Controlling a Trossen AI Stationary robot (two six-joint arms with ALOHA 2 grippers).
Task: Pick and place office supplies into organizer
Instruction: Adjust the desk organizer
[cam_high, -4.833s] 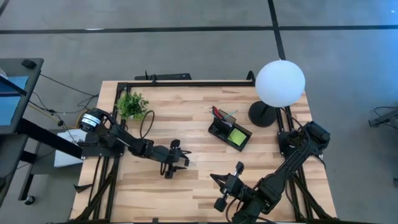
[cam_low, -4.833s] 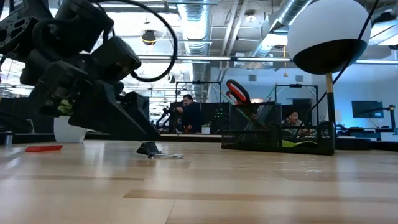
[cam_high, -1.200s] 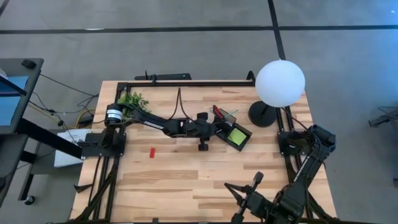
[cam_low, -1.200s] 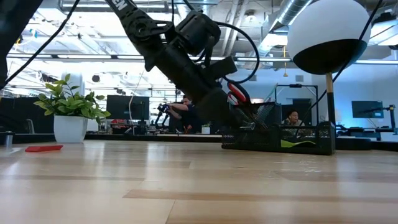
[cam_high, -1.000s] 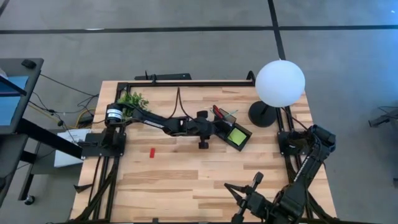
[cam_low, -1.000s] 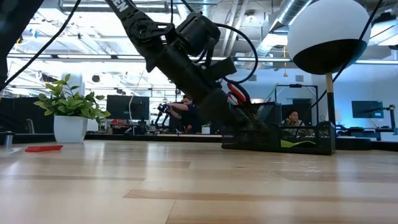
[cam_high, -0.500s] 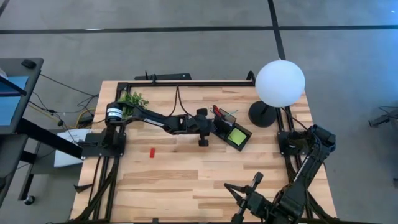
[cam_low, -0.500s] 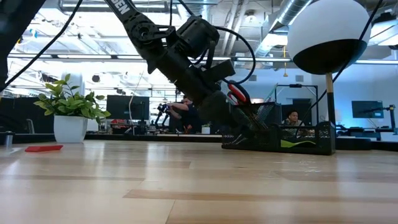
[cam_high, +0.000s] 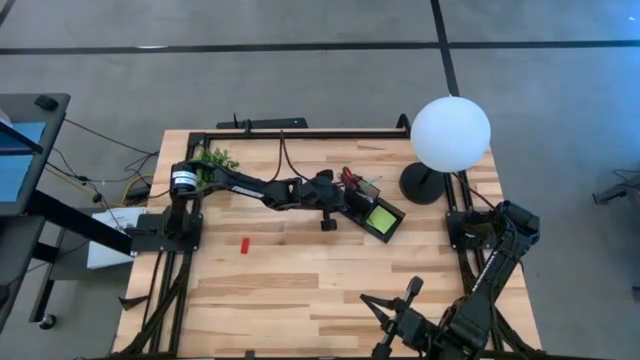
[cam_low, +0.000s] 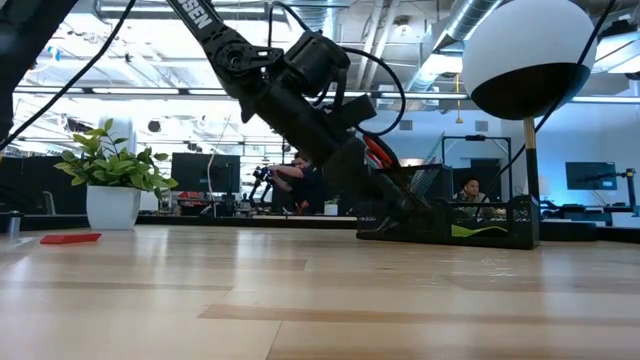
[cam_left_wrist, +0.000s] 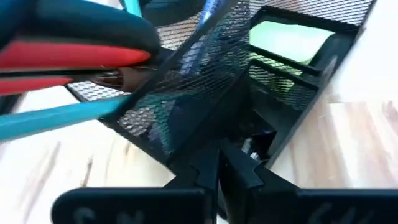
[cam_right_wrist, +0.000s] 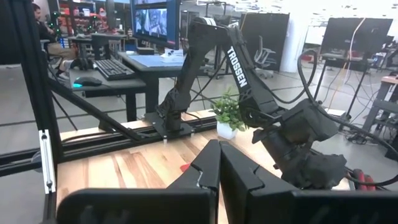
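Organizer (cam_high: 371, 212) of black mesh sits right of the table's (cam_high: 300, 290) centre, just in front of the lamp base (cam_high: 422, 184), with its long side running diagonally, from the far left down to the near right. I see the red-handled scissors (cam_high: 350, 180) standing in its taller section at the far-left end, handles up, and the green sticky notes (cam_high: 381, 217) lying flat in the low compartment at the other end. In the left wrist view a teal pen (cam_left_wrist: 59, 118) leans out beside the red handles.

My left arm is stretched long and low across the table from the left side, and the left gripper (cam_high: 340, 203) is against the organizer's left end. Its fingers are pressed together with the thin mesh wall between them.

My right arm waits folded at the near right corner; the right gripper (cam_right_wrist: 219, 171) is closed and empty.

Red block (cam_high: 244, 245) lies alone on the wood well left of the organizer, and the potted plant (cam_high: 212, 160) stands at the far left.
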